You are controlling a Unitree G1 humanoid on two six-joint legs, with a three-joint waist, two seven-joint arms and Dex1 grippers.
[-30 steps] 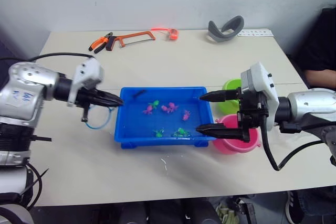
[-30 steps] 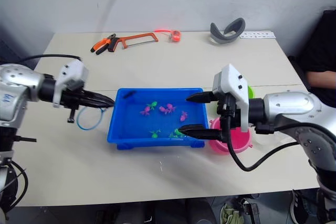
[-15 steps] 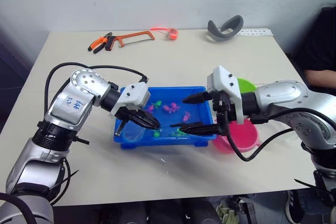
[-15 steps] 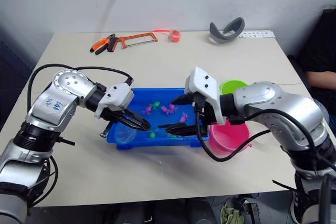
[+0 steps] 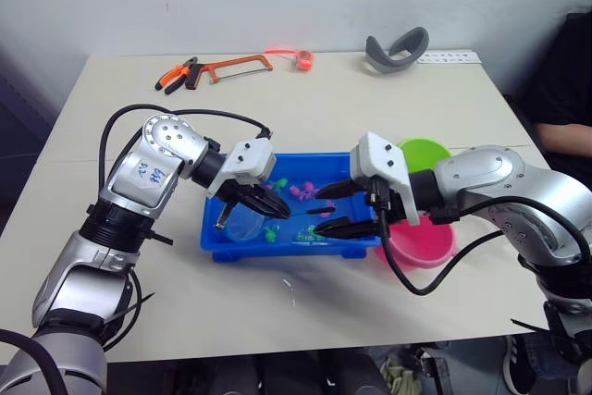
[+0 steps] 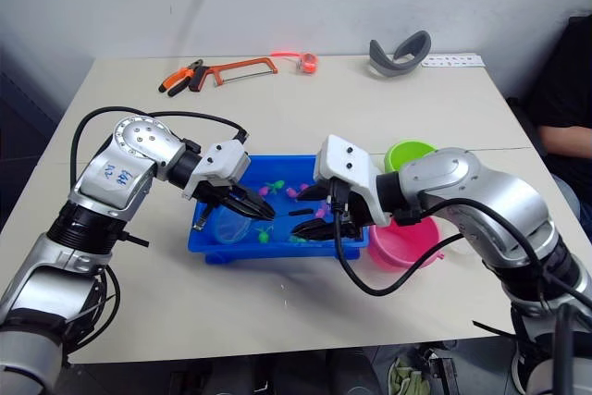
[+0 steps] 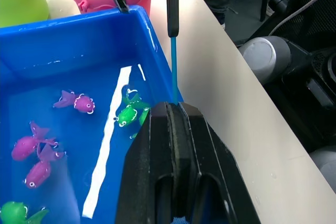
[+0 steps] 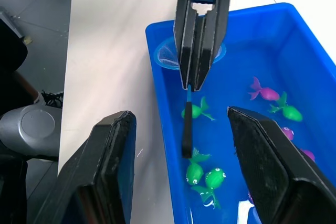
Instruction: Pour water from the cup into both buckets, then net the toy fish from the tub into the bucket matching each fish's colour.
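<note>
1. Our left hand point(image 6: 252, 209) is over the tub point(image 6: 211, 252), fingers pressed together and pinching a little net point(image 8: 187, 98) by its thin blue handle. The handle's black end sticks out past the fingertips, and the net's round hoop sits behind the hand at the tub's left end.
2. Our right hand point(image 5: 326, 209) reaches over the tub from the other side with its two black fingers spread wide and the black end of the net's handle between them. One finger hangs above the water and the other is toward the tub's front wall.
3. The net handle's black tip ends up right between the right hand's fingers, about mid-tub.
4. The toy fish point(image 7: 76, 102) are all in the tub. We count a few pink ones toward its back and a few green ones point(image 8: 196, 111) nearer the front wall.
5. The pink bucket point(image 5: 425, 245) touches the tub's right end, and the green bucket point(image 5: 427, 152) is just behind it.
6. Further back from the tub on the counter point(image 5: 324, 99) there's a hacksaw point(image 5: 236, 67), orange pliers point(image 5: 176, 75) and a grey curved thing point(image 5: 398, 49).
7. A person's dark sleeve point(image 5: 564, 71) is at the counter's right edge.
</note>
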